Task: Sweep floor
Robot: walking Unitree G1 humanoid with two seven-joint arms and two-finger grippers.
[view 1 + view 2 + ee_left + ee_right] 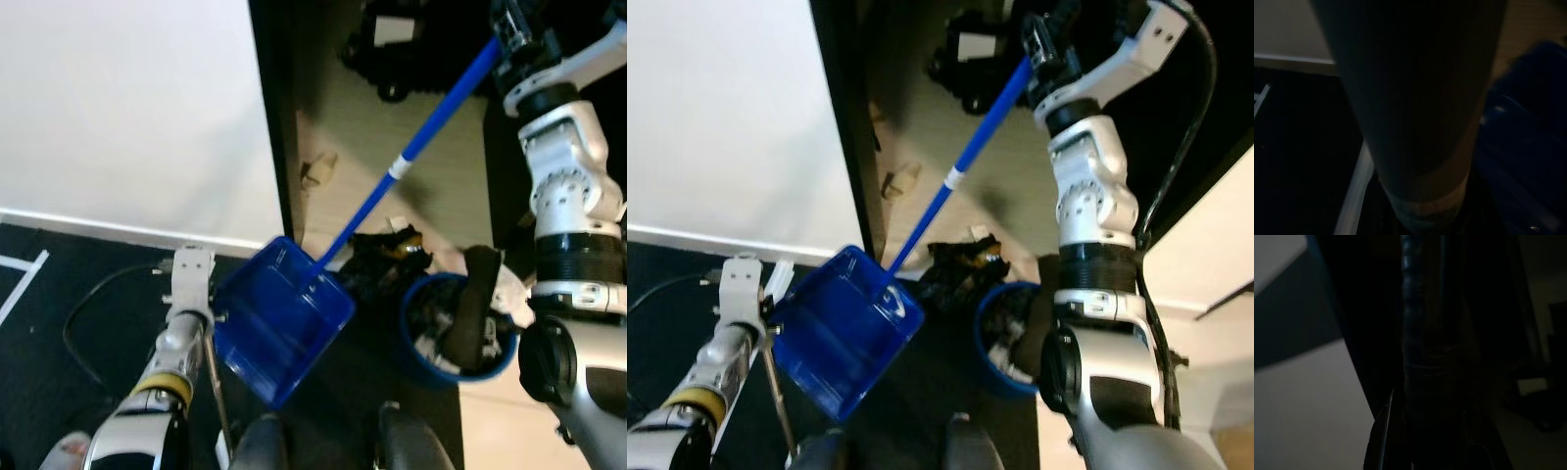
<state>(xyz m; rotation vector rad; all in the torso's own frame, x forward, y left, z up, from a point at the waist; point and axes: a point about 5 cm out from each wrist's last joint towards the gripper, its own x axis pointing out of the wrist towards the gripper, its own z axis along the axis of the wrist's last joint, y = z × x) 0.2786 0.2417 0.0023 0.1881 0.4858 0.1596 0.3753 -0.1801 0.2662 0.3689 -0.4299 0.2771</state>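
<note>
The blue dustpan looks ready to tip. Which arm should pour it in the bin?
Probably the right. Its claw already grips the long handle of the dustpan, and the blue bin sits on that side.

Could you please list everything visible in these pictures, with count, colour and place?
dustpan: one, blue, raised over the dark floor, centre.
dustpan handle: one, blue with a white band, slanting up to the right gripper.
bin: one, blue rim, on the floor right of the dustpan, with rubbish inside.
debris pile: one, dark with some yellow, on the floor between dustpan and bin.
scrap: one, tan, on the light floor.
cable: one, black, on the dark floor, left.
left gripper: beside the dustpan's left edge.
right gripper: on the handle's top end.
</note>
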